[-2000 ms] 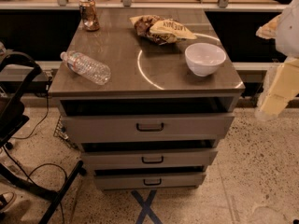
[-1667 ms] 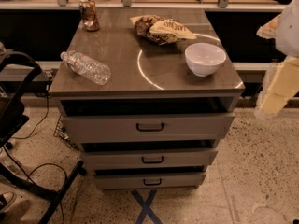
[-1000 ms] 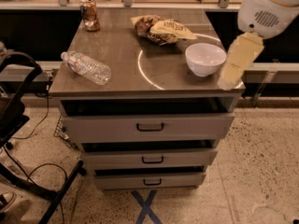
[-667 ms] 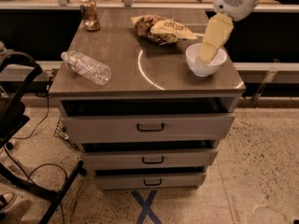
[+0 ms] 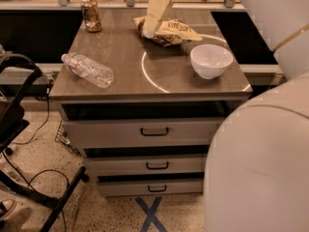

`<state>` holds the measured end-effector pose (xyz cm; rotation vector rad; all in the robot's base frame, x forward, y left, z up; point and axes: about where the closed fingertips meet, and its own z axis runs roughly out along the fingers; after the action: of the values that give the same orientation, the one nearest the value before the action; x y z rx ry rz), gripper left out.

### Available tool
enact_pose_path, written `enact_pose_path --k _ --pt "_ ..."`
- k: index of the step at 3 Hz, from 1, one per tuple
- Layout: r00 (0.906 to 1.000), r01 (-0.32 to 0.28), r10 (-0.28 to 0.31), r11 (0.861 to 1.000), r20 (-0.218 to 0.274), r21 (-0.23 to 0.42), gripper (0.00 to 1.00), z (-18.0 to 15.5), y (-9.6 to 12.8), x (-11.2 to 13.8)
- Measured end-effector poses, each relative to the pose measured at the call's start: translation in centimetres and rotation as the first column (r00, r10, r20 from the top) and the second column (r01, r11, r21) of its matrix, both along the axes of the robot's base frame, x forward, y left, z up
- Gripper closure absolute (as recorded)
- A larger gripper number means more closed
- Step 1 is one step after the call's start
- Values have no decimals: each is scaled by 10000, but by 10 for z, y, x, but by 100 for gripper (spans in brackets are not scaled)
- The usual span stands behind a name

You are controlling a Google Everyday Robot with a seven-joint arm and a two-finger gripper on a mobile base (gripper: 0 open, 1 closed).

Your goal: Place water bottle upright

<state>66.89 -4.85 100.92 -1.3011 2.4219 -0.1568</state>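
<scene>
Main risk: the water bottle (image 5: 88,70) lies on its side, well left of the gripper (image 5: 155,13) and nearer the desk's (image 5: 169,83) front-left edge, so a glancing touch could roll it off. The thin ribbed plastic could also squash or slip. The gripper hangs over the snack bag (image 5: 173,31), opening can't tell; the bottle is clear, cap end seemingly pointing left.

The gripper (image 5: 150,27) hangs over the far edge of the bench (image 5: 125,74), about midway along it, its pale body slanting down toward the left edge. The arm (image 5: 260,163) fills the view at the near right corner as a broad pale shell, and another rounded section rises beside the far right corner.
</scene>
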Motion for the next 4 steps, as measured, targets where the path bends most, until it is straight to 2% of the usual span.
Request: enact_pose_path --k 1,2,3,4 --pt "9999 41 -41 10000 141 28 0 -1 7 7" --pt "9999 -104 103 9998 -67 -141 0 -3 50 12" --pt "9984 -551 549 9981 -107 -266 0 -2 98 15" --pt "9969 -779 775 9967 -165 -221 0 -2 135 13"
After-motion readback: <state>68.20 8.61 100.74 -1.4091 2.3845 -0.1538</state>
